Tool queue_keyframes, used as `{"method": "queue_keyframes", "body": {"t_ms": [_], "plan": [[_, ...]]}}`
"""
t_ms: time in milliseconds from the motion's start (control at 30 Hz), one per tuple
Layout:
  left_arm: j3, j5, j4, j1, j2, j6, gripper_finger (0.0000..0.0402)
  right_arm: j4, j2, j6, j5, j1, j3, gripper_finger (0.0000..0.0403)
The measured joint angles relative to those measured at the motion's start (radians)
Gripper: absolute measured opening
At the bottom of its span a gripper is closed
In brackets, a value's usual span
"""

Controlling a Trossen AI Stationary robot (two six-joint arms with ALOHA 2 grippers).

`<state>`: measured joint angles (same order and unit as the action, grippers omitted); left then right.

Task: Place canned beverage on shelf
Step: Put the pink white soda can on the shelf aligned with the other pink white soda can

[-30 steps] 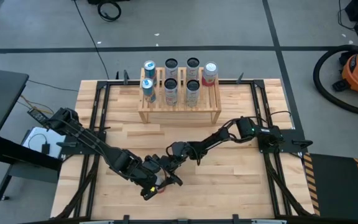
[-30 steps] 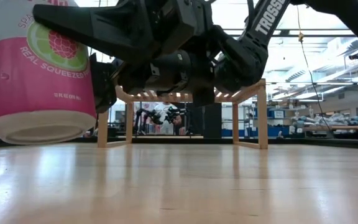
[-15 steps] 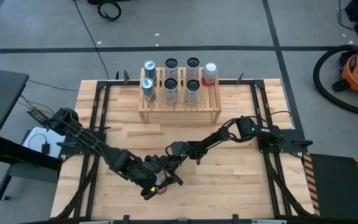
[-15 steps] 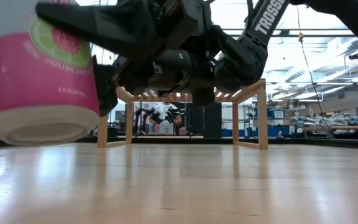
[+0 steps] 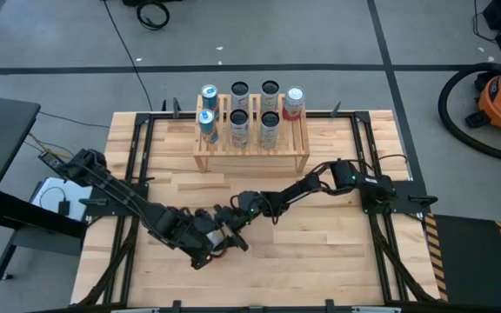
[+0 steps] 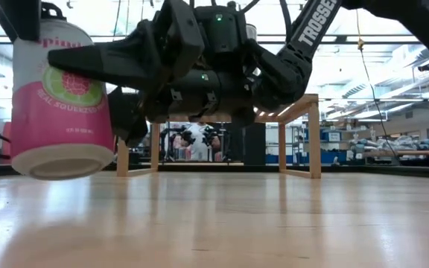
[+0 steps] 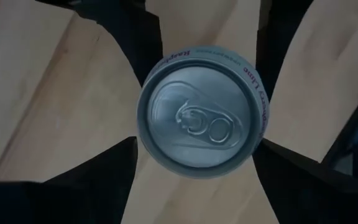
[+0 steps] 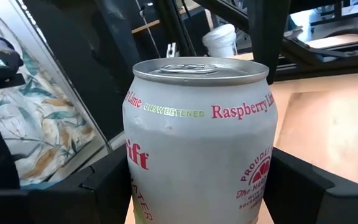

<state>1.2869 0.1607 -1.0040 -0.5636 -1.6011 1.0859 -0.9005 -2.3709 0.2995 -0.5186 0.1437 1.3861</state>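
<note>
The can (image 6: pixel 62 100), a smooth white-and-pink aluminium cylinder with a raspberry-and-lime label and a silver pull-tab lid, hangs upright just clear of the worktop (image 5: pixel 337 261) near its front edge, well apart from the shelf (image 5: pixel 250 143). You hold it in the right pincer (image 5: pixel 236 211): in the right wrist view the two dark fingers press the can (image 8: pixel 199 143) on opposite sides of its curved wall, clenched on it below the rim. That side grip probably keeps the can level for setting down on its flat base. The left pincer (image 5: pixel 209 245) sits directly over the lid, and in the left wrist view its fingers (image 7: pixel 92 180) stand spread around the can (image 7: pixel 202 121) with gaps of bare wood between them and the rim, so judge it as released. This looks like a handover, with the right arm now bearing the load. The shelf is pale slatted wood in two stepped tiers at the far side of the worktop, already carrying seven other cans (image 5: pixel 238 123) upright. A bare slot shows at the right end of the front tier, a likely place for this can. The worktop is jointed light planks, glossy and flat.
</note>
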Motion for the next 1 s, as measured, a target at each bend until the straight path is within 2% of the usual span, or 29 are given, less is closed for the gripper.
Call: {"method": "queue_keyframes", "body": {"t_ms": [133, 267, 433, 533, 1000], "plan": [[0.001, 0.000, -0.001, -0.002, 0.002, 0.009, 0.0316, 0.001, 0.002, 0.014, 0.007, 0.003, 0.000, 0.0294], [0.001, 0.013, -0.009, -0.015, 0.002, 0.079, 0.0316, 0.000, 0.002, 0.032, 0.004, -0.006, 0.000, 0.0294], [0.000, 0.086, -0.032, -0.062, 0.027, 0.185, 0.0316, -0.038, 0.002, 0.063, -0.013, -0.023, 0.000, 0.0294], [-0.001, 0.093, -0.041, -0.084, 0.028, 0.225, 0.0316, -0.058, 0.003, 0.072, -0.042, -0.027, 0.000, 0.0294], [-0.001, 0.088, -0.251, -0.215, 0.033, 0.474, 0.0316, -0.062, 0.003, 0.093, 0.001, -0.057, 0.000, 0.0294]]}}
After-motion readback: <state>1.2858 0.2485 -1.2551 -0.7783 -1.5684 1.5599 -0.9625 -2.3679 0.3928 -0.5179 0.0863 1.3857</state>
